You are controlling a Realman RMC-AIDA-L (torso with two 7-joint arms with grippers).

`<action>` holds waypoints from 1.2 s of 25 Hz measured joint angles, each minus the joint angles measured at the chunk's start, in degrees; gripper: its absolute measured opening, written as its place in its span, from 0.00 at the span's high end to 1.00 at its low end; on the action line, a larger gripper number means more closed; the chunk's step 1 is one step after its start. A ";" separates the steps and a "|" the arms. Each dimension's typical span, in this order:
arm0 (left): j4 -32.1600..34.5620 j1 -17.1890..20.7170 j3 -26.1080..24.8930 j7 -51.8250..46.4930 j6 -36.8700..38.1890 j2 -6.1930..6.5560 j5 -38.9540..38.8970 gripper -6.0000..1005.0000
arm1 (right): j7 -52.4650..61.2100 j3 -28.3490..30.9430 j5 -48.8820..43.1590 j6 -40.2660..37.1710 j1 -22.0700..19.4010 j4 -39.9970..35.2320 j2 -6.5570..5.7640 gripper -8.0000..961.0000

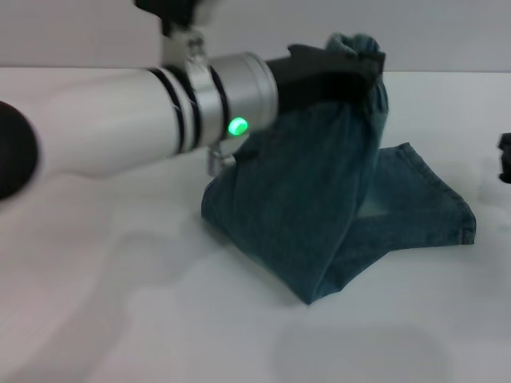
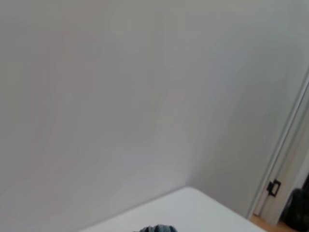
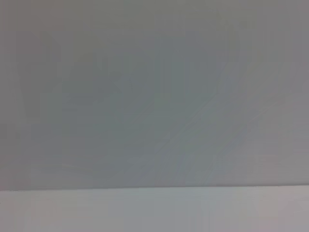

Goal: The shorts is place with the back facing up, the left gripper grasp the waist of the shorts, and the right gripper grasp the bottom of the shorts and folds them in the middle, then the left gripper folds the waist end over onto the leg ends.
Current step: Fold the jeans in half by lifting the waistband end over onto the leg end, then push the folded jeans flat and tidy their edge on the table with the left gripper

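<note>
Left gripper [image 1: 351,68], black two-finger claw on silver cylindrical wrist with black bands and green glowing ring, reaching in from the left edge of the white table [image 1: 120,303] toward the far middle, forearm nearly level, claw raised above the surface. Fingers pinched onto the gathered waist [image 1: 357,44] of the blue-green faded denim shorts [image 1: 303,199], bunched band poking up just above the claw. Shorts hanging from that grip as a draped, tent-like fold, lower part resting on the table around the middle, slightly toward the right edge. Flat stitched leg ends [image 1: 435,199] lying on the surface to the right of the hanging cloth, hem line running toward the right edge. Folded corner of cloth pointing toward the near edge. Right gripper [image 1: 505,159] only a dark sliver at the right edge of the table in head view, well apart from the shorts; fingers: cannot tell. Left wrist view: mostly pale wall, far table corner, tiny bit of denim at its lower border. Right wrist view: wall and a strip of table only.
</note>
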 joint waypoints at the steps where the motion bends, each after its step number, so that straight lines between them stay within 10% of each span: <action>1: 1.37 -0.59 1.50 0.00 1.55 -0.06 -0.26 0.86 | 0.08 0.14 0.00 0.03 -1.03 0.92 0.05 0.99; 9: 5.77 -3.73 10.67 0.15 9.56 -0.23 -2.65 0.83 | 0.26 -0.37 -0.07 0.45 -3.05 2.59 0.19 0.99; 13: 5.69 -3.34 11.49 0.54 11.45 -0.09 -2.58 0.65 | 0.32 -0.39 0.09 1.55 -3.16 2.35 0.18 0.99; 25: 5.45 8.87 12.40 6.76 19.72 0.31 -2.35 0.27 | -2.11 2.26 0.28 10.34 -6.08 0.04 0.41 0.99; 30: 5.94 9.75 13.38 7.14 22.17 0.31 -2.35 0.43 | -2.68 3.48 0.55 13.35 -5.59 -2.43 0.43 0.99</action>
